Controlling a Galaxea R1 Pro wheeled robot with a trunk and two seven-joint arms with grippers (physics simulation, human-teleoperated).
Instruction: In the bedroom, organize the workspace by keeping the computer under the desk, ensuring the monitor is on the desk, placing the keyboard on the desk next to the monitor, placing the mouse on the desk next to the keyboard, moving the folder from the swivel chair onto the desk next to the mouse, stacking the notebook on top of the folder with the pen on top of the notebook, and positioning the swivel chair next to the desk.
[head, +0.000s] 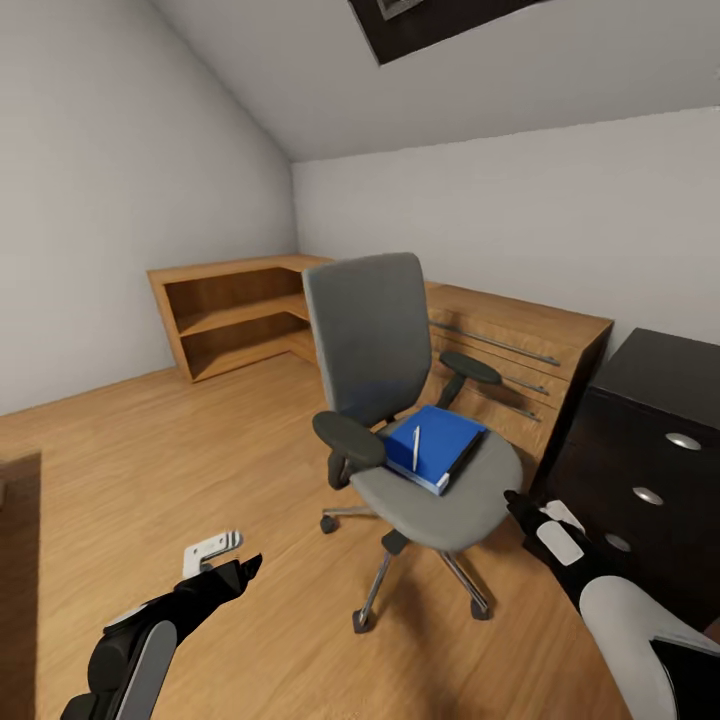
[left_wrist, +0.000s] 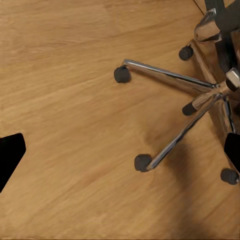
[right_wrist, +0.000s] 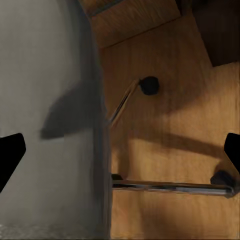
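Low wooden corner shelving (head: 235, 305) lines the far left wall. In front, the left gripper (head: 240, 568) hangs over the wooden floor (head: 200, 450), its dark fingers apart, with nothing between them. The grey padded swivel chair (head: 385, 400) with black armrests stands mid-room on its chrome castor base (left_wrist: 170, 100). On its seat lies the flat bright blue folder (head: 437, 445), the slim white pen (head: 416, 447) resting on top; the notebook cannot be made out. The right gripper (head: 522, 508) sits beside the seat edge, fingers spread and empty. At far right, the glossy black table (head: 665, 375) with silver-knobbed drawers is cut off.
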